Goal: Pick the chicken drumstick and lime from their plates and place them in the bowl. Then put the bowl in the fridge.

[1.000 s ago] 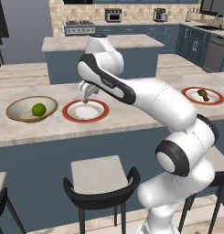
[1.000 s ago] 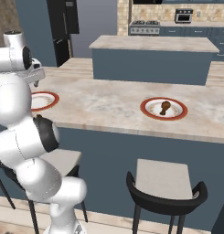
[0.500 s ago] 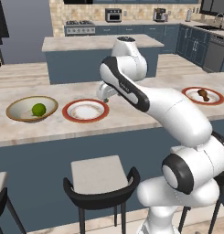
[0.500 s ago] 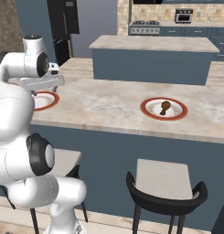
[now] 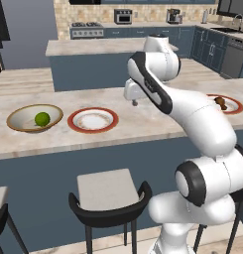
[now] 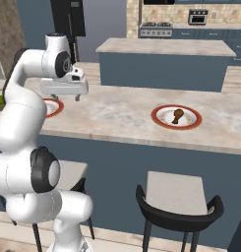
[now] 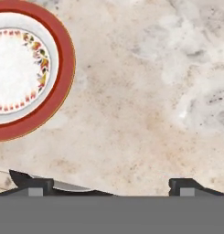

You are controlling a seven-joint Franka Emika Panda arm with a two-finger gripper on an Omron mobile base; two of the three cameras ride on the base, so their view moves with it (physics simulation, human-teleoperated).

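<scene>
Nearest us, our two-finger gripper [image 5: 135,102] hangs above bare counter with its small dark fingertips [image 7: 31,183] spread wide and nothing between them. Below it the mottled beige stone-look counter [image 7: 145,91] is smooth and matte, and just beside the gripper lies the emptied round white plate with a red-orange rim and a ring of small painted flowers [image 5: 92,119], flat and glossy. Beyond that plate sits the wide shallow tan bowl with a darker brown rim [image 5: 24,124], and the small bright green round lime [image 5: 42,118] already rests inside it. Well apart on the other side, the small brown roasted chicken drumstick [image 6: 177,115], thick at one end and tapering to a thin bone, lies on the second red-rimmed plate [image 6: 164,119]. We judge the drumstick the risky pick: its uneven taper could let it twist or slip if we close on the narrow bone end, and a low approach might catch the plate rim and push it. Farthest off stands the tall dark fridge [image 6: 68,17]; carrying the shallow bowl there, the round lime could roll out.
</scene>
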